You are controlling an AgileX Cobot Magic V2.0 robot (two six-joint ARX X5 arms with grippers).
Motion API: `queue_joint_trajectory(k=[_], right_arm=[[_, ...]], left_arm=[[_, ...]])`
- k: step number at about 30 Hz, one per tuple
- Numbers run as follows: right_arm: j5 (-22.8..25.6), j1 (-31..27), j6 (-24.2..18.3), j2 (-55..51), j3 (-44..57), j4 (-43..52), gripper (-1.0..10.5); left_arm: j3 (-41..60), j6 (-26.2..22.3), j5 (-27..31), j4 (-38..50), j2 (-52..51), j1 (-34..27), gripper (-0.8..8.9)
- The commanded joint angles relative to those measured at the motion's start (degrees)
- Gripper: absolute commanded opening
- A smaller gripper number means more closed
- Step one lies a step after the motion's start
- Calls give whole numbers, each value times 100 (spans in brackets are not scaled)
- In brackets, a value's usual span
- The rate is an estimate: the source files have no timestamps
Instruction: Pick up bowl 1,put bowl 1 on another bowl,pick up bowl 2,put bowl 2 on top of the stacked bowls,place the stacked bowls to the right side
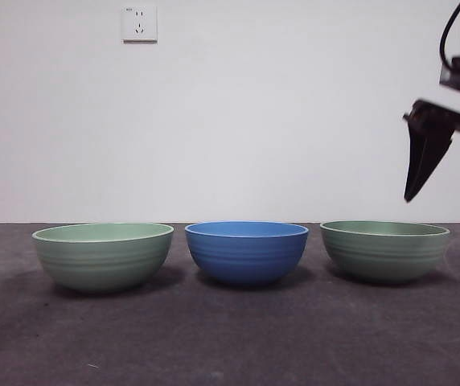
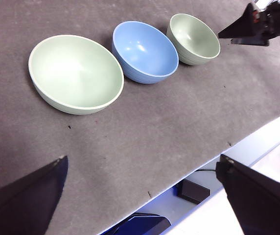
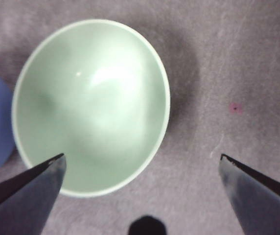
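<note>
The right gripper (image 1: 427, 165) hangs with its jaws wide apart and holding nothing above the green bowl (image 1: 384, 250) beside the blue bowl (image 1: 246, 252), likely to grab it, while the left gripper (image 2: 140, 196) waits open too.

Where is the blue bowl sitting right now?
In the front view the blue bowl stands in the middle of the row on the dark mat, between the two green bowls, touching neither.
</note>
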State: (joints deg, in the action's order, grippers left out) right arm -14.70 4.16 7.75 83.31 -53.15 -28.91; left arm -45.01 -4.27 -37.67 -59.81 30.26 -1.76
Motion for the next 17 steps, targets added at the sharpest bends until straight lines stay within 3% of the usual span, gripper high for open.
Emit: queue_joint_trajectory(k=[1,6,14,17], right_arm=[[31,15,37,234,-17,133,594],[184,22,37,608,-17,273,568],[177,48,39,791,-17,522,285],[179,48,37,791,-17,575,119]], left_arm=[[-17,-26,-9,9,-2,-9,695],[-17,-26,-7,9,-2,-9,695],[-17,-26,-7,11,-2,-9,695],[-17,-26,-2,11,-2,-9,696]])
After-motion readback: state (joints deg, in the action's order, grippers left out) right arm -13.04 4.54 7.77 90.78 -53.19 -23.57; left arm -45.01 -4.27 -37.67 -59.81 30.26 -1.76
